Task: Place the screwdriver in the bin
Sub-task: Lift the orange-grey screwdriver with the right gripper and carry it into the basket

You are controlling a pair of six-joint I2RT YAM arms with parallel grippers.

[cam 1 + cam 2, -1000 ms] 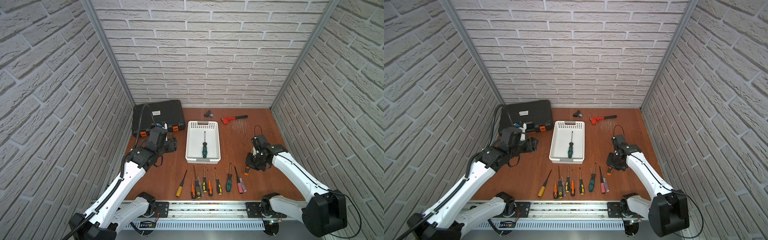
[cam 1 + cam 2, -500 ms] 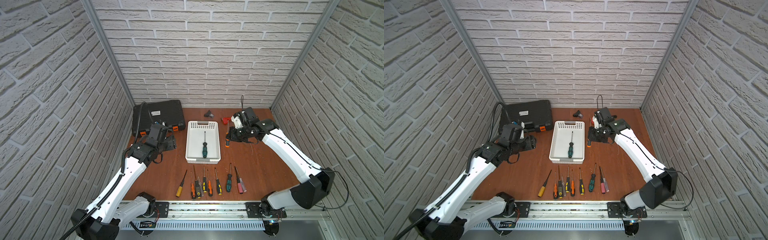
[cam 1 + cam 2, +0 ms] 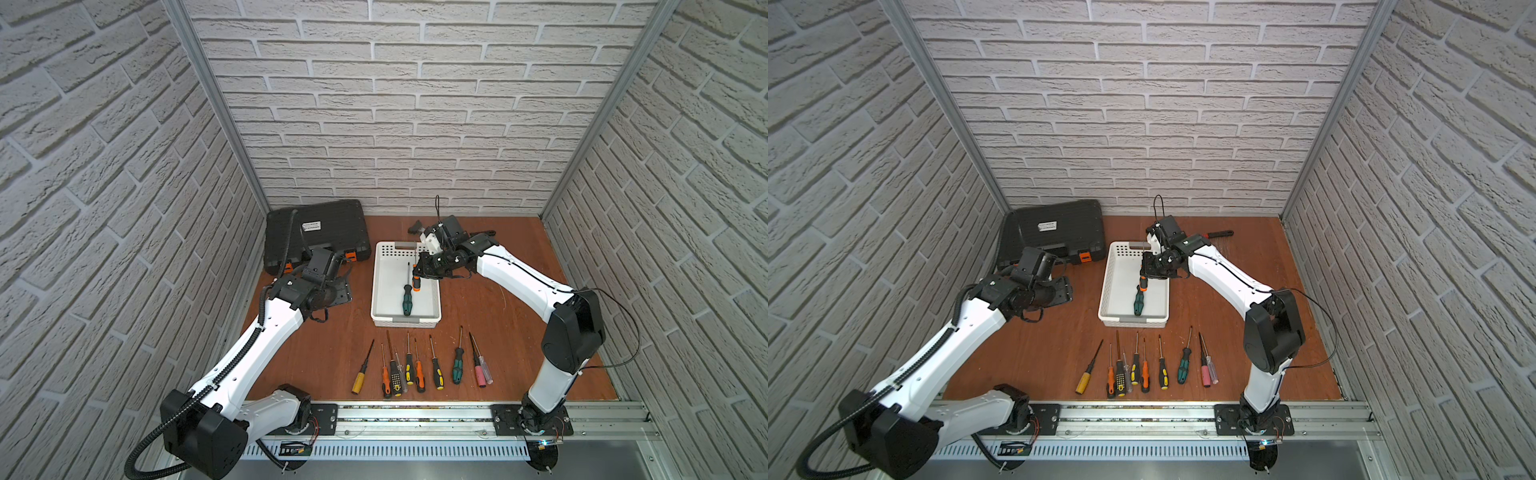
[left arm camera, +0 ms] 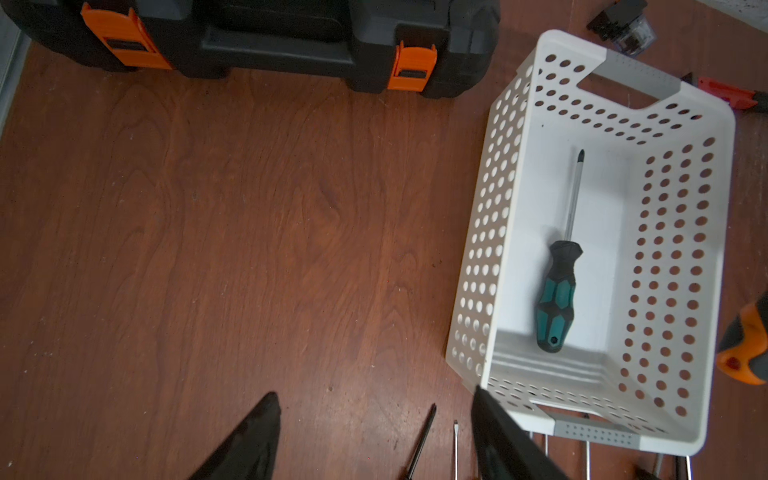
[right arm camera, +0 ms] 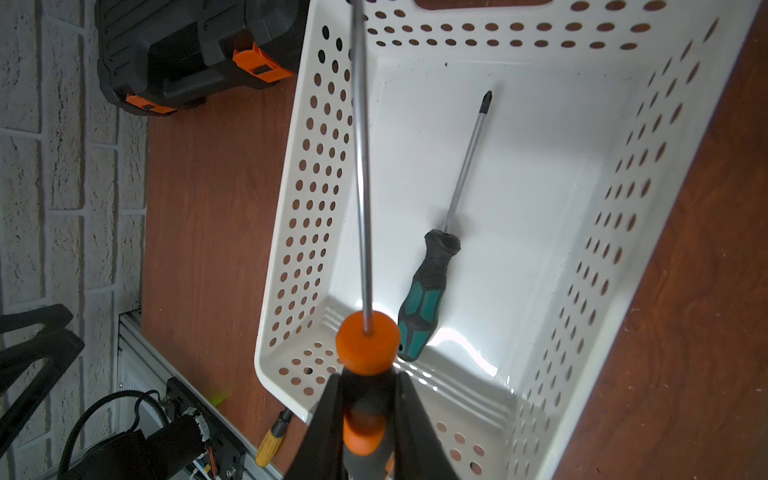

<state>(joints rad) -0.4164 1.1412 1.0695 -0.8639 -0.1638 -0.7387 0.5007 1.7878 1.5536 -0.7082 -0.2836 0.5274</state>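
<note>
Orange-handled screwdriver [image 5: 365,349]: clamped in right gripper [image 5: 365,399], hanging over bin [image 3: 405,322] interior | bin: middle of table [image 3: 498,332], nearer back edge, green screwdriver [image 4: 557,299] lying inside | left gripper [image 4: 374,392]: jaws apart, empty, over table's left side

The bin [image 5: 540,208], mid-frame in both top views, is smooth glossy white plastic, and its floor throws back a bright glare. The orange screwdriver [image 5: 365,345] has a polished metal shaft and a smooth plastic handle. The worktop [image 4: 249,228] shows reddish-brown wood grain, nearly matt. The tool case [image 3: 340,232], left of centre in a top view, is matt black ribbed plastic.
</note>
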